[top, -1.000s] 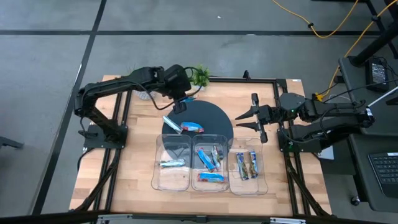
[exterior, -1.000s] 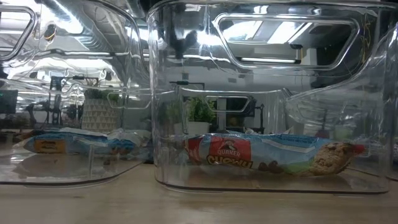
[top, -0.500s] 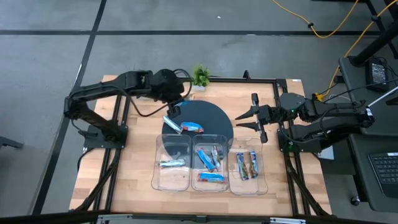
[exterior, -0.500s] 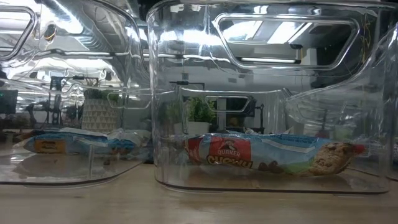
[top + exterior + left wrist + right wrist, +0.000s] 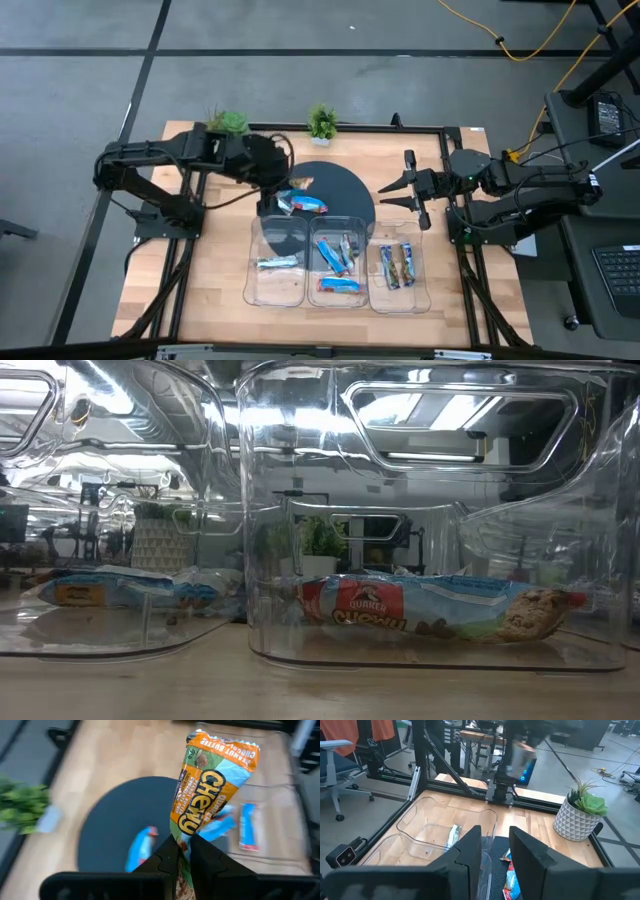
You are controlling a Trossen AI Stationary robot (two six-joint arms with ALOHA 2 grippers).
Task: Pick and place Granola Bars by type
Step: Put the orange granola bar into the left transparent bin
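- Left gripper [image 5: 181,851] pinches one granola bar [image 5: 210,790] by its end, fingers pressed tight on the wrapper; bar stands up from the jaws, w/ orange top, light-blue band and big "Chewy" lettering, crimped end uppermost.
- In high view the left gripper [image 5: 272,190] hangs over the near-left edge of the dark round mat [image 5: 335,185], just behind the left tray [image 5: 258,285].
- One blue bar w/ red end [image 5: 309,205] lies flat on the mat, beside the held bar.
- Three clear trays sit side by side at the table's front: left tray holds one pale-blue bar [image 5: 275,263]; middle tray [image 5: 314,285] holds several blue bars [image 5: 338,262], some overlapping; right tray [image 5: 422,285] holds two brownish-blue bars [image 5: 397,265] lying parallel.
- Low view, thru tray wall: a Quaker Chewy bar [image 5: 430,615], red logo, light-blue wrapper, cookie pic at one end, flat on tray floor.
- Right gripper [image 5: 405,187] waits above the table just right of the mat, fingers spread, holding nothing.
- Two small potted plants [image 5: 322,123] stand at the table's far edge.
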